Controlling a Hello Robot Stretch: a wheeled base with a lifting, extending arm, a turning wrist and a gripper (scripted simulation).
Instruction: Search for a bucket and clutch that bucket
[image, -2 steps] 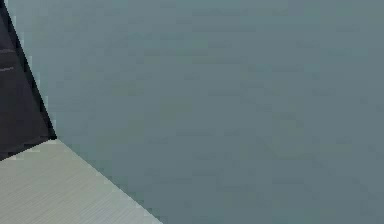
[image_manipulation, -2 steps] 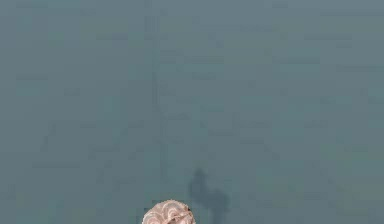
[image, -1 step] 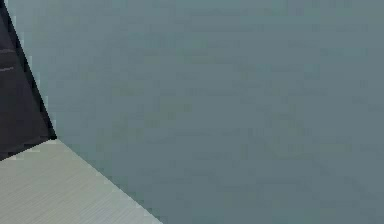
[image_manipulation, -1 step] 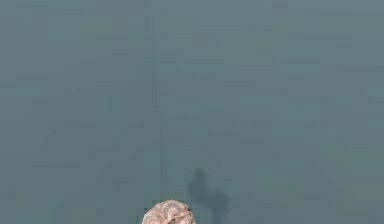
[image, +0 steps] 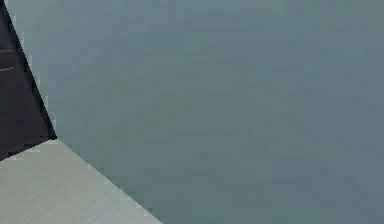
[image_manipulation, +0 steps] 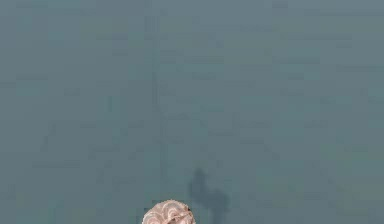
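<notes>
No legible text, labels, numbers or signs. Teal wall (image: 230, 100): plain. Pale round thing (image_manipulation: 170, 214) at 6 o'clock, arm side view: no readable print.

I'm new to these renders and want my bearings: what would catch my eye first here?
A plain blue-grey wall takes most of the forward view, with a dark strip at its left edge and pale floor in the lower left corner. In the arm side view, a small pale rounded thing sits at the bottom edge, left of middle; I cannot tell what it is.
</notes>
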